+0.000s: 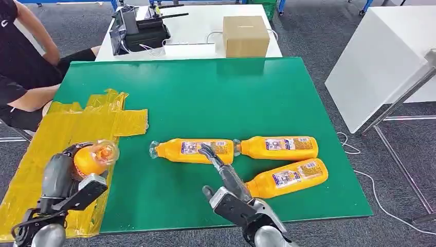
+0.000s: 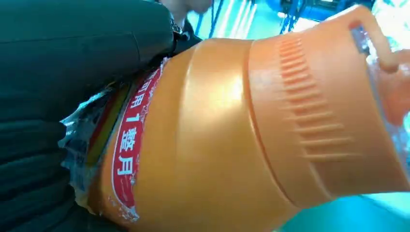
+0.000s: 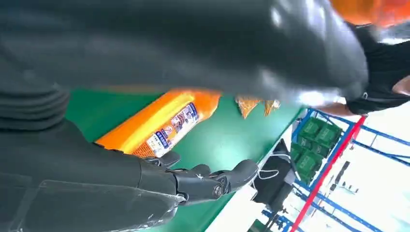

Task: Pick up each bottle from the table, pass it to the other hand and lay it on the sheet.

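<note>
My left hand (image 1: 64,180) grips an orange bottle (image 1: 95,157) above the yellow sheet (image 1: 67,128) at the green table's (image 1: 216,92) left edge, the bottle's end turned toward the head camera. The left wrist view has that bottle (image 2: 232,130) close up against the dark palm (image 2: 72,58). Three more orange bottles lie on the table: one in the middle (image 1: 180,150), one to its right (image 1: 280,147), one nearer the front (image 1: 288,177). My right hand (image 1: 231,190) is stretched out empty, a fingertip (image 1: 207,151) over the middle bottle (image 3: 164,121).
A cardboard box (image 1: 246,35) and black equipment (image 1: 139,31) stand on the white table (image 1: 195,25) behind. A person (image 1: 20,67) sits at the far left beside the sheet. Another white table (image 1: 385,62) stands to the right, with cables (image 1: 380,200) on the floor.
</note>
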Tool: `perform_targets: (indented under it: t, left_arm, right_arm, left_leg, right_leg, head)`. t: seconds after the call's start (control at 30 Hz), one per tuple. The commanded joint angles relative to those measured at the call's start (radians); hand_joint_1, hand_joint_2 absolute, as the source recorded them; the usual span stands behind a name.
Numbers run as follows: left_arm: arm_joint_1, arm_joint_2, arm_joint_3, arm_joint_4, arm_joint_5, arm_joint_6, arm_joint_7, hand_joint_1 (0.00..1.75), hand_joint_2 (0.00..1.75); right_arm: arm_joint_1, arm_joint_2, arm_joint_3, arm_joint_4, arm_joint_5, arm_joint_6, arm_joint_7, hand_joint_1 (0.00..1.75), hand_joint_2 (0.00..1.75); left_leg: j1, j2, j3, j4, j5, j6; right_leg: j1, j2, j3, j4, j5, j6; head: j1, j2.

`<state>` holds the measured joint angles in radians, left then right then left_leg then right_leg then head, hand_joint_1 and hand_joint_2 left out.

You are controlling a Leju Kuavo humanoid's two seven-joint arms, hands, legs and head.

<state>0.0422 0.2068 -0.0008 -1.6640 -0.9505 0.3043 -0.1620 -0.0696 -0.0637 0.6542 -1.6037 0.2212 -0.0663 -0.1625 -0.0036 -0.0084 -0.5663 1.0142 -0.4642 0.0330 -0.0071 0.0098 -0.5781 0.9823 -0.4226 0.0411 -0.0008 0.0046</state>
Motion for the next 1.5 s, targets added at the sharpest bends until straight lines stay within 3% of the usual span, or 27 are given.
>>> perform_targets:
  t: [0.03,0.13,0.17,0.2,0.37,0.5,0.73,1.4,1.43,1.5]
  left_arm:
    - [-0.149,0.179,-0.117,0.329,-0.356,-0.102,0.126,1.75,1.75]
    - [-0.147,0.174,-0.153,0.391,-0.387,-0.107,0.124,1.75,1.75]
    - [-0.137,0.182,-0.181,0.415,-0.398,-0.124,0.115,1.55,1.75]
    - [-0.133,0.189,-0.195,0.432,-0.396,-0.136,0.114,0.0,0.0]
    - [-0.098,0.195,-0.222,0.43,-0.338,-0.17,0.088,0.0,0.0]
    - [-0.043,0.201,-0.207,0.38,-0.291,-0.151,0.053,0.0,0.0]
    - [0.079,0.154,-0.128,0.215,-0.156,-0.097,-0.001,0.0,0.0]
    - [0.076,0.14,-0.117,0.215,-0.119,-0.1,-0.021,0.0,0.0]
    - [0.088,0.102,-0.078,0.192,-0.058,-0.07,-0.062,0.0,0.0]
    - [0.109,0.007,0.0,0.127,0.115,-0.022,-0.16,0.0,0.0]
  right_arm:
    - [-0.066,0.027,-0.005,0.062,-0.026,0.055,0.01,0.0,0.0]
    - [-0.076,0.029,0.001,0.08,-0.025,0.06,0.014,0.0,0.0]
    - [-0.084,0.026,0.006,0.091,-0.017,0.064,0.027,0.0,0.0]
    - [-0.095,0.021,0.014,0.102,-0.008,0.069,0.038,0.0,0.0]
    - [-0.093,-0.008,0.015,0.067,0.045,0.056,0.083,0.0,0.0]
    - [-0.055,-0.057,-0.021,0.03,0.065,0.045,0.047,0.0,0.0]
    - [0.05,-0.175,-0.189,-0.104,0.17,0.016,0.023,0.0,0.0]
    - [0.054,-0.166,-0.197,-0.107,0.182,0.025,0.02,0.0,0.0]
    - [0.071,-0.193,-0.213,-0.127,0.201,0.02,0.02,0.0,1.75]
    - [0.125,-0.258,-0.258,-0.177,0.213,0.021,0.02,0.0,1.75]
  left_leg:
    - [0.002,0.0,0.005,-0.002,0.0,-0.004]
    - [0.0,0.0,0.004,-0.003,0.001,-0.002]
    - [0.001,0.0,0.005,-0.003,0.001,-0.002]
    - [0.001,0.0,0.006,-0.004,0.001,-0.003]
    - [0.002,0.002,0.005,-0.002,0.0,-0.003]
    - [0.001,0.001,0.006,-0.003,0.0,-0.003]
    - [0.0,-0.001,0.003,-0.001,0.0,-0.002]
    - [0.002,0.001,0.005,-0.002,-0.001,-0.004]
    - [0.001,0.0,0.003,-0.001,0.0,-0.003]
    - [0.001,0.0,0.003,-0.001,0.0,-0.002]
  right_leg:
    - [0.002,-0.002,0.005,-0.001,0.0,-0.002]
    - [0.0,-0.002,0.003,-0.001,0.0,-0.001]
    - [0.001,-0.002,0.004,-0.002,0.0,-0.001]
    - [0.001,-0.001,0.005,-0.003,0.0,-0.002]
    - [0.001,0.0,0.005,-0.002,0.0,-0.001]
    - [0.001,0.0,0.006,-0.002,-0.001,-0.001]
    - [0.0,-0.002,0.004,-0.001,-0.001,0.0]
    - [0.002,-0.001,0.006,-0.002,-0.001,-0.001]
    - [0.001,0.0,0.003,-0.001,0.0,-0.001]
    - [0.001,-0.001,0.003,-0.001,0.0,-0.001]
  head:
    - [0.0,0.0]
    - [0.0,0.0]
    - [0.0,0.0]
    - [0.0,0.0]
    - [0.0,0.0]
    - [0.0,0.0]
    - [-0.001,0.0]
    - [0.0,0.0]
    - [0.0,0.0]
    - [0.0,0.0]
